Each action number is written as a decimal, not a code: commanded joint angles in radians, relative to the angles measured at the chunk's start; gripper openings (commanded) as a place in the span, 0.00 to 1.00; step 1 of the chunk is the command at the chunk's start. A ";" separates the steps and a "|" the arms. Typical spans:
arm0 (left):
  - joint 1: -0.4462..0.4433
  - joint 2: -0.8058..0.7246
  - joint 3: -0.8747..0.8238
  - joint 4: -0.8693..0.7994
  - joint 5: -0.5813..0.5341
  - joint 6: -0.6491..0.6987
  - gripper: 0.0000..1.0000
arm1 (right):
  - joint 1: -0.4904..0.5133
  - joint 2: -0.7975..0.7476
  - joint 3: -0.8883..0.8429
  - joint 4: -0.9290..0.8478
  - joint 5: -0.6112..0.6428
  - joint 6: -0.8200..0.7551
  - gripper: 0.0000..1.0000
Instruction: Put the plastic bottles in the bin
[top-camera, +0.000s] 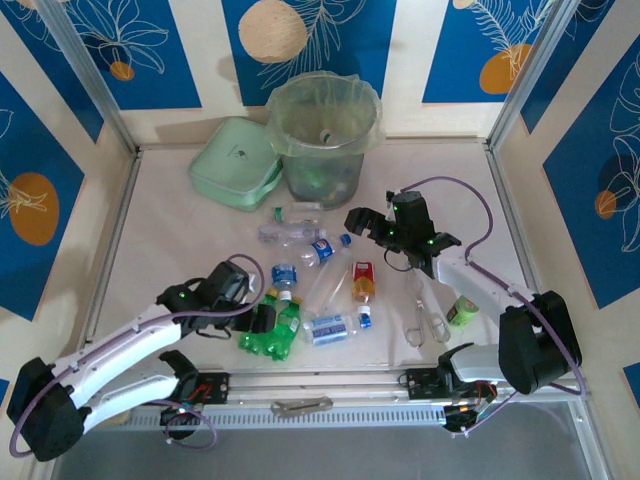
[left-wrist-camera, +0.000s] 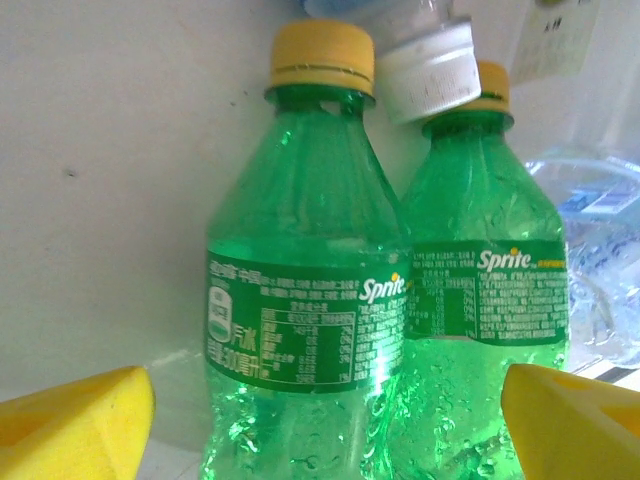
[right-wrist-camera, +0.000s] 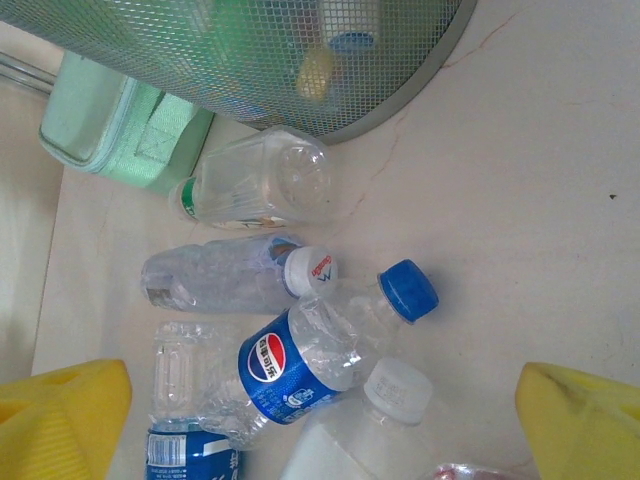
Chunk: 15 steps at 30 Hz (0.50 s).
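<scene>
Metal tongs (top-camera: 425, 320) lie beside the plastic bottles (top-camera: 335, 327)

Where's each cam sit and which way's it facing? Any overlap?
Top external: above and behind the arm bases, looking down on the table; both arms with left gripper and right gripper, bin at the far side.
Left wrist: low, facing two green Sprite bottles close up; its yellow fingertips flank them, open.
Right wrist: above the table, facing the bin's base past the Pepsi bottle; yellow fingertips at the lower corners.
Shared: Sprite bottles in top and left wrist; Pepsi bottle in top and right wrist.
</scene>
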 joint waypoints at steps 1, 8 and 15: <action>-0.035 0.028 -0.013 -0.013 -0.057 -0.032 0.88 | 0.004 -0.016 0.009 -0.015 -0.005 -0.008 0.99; -0.087 0.109 -0.012 -0.018 -0.140 -0.032 0.85 | 0.005 -0.015 0.019 -0.030 -0.002 -0.024 0.99; -0.105 0.172 -0.007 -0.005 -0.207 -0.051 0.80 | 0.005 -0.015 0.008 -0.021 -0.010 -0.013 0.99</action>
